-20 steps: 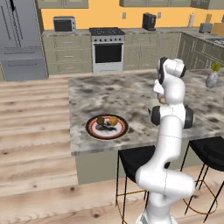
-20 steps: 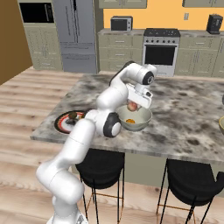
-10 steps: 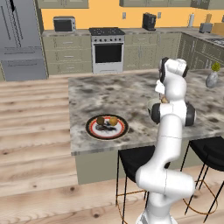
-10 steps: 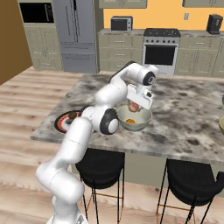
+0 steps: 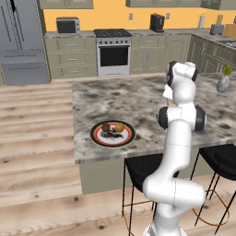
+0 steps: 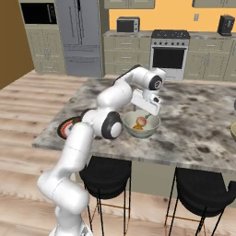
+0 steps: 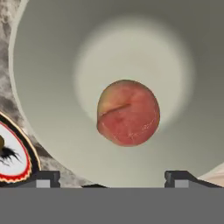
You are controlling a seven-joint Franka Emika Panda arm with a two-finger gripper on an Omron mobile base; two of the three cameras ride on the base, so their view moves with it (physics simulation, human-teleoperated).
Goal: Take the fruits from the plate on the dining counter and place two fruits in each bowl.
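A pinkish-red fruit (image 7: 128, 112) lies free inside a beige bowl (image 7: 52, 65), right under my gripper (image 7: 113, 179), which is open with its fingertips (image 7: 47, 178) spread wider than the fruit. From the right base view the gripper (image 6: 144, 115) hangs just over that bowl (image 6: 141, 131), where the pinkish-red fruit (image 6: 141, 120) rests above a bit of orange fruit (image 6: 138, 127). The red-rimmed plate (image 5: 112, 139) on the dining counter (image 5: 138, 101) holds a dark brownish-green fruit (image 5: 106, 126) and a yellow-orange fruit (image 5: 119, 127). Another bowl (image 6: 233, 131) peeks in at the right edge.
A small grey vase (image 5: 223, 83) with a sprig stands at the counter's far right end. Black stools (image 6: 106, 173) are tucked under the near edge. In the right base view my arm covers part of the plate (image 6: 68, 127). Bare marble (image 6: 198, 120) lies between the bowls.
The jaws have opened and let go of the pinkish-red fruit, which has dropped lower into the bowl. The arm has shifted slightly; the base has stayed put.
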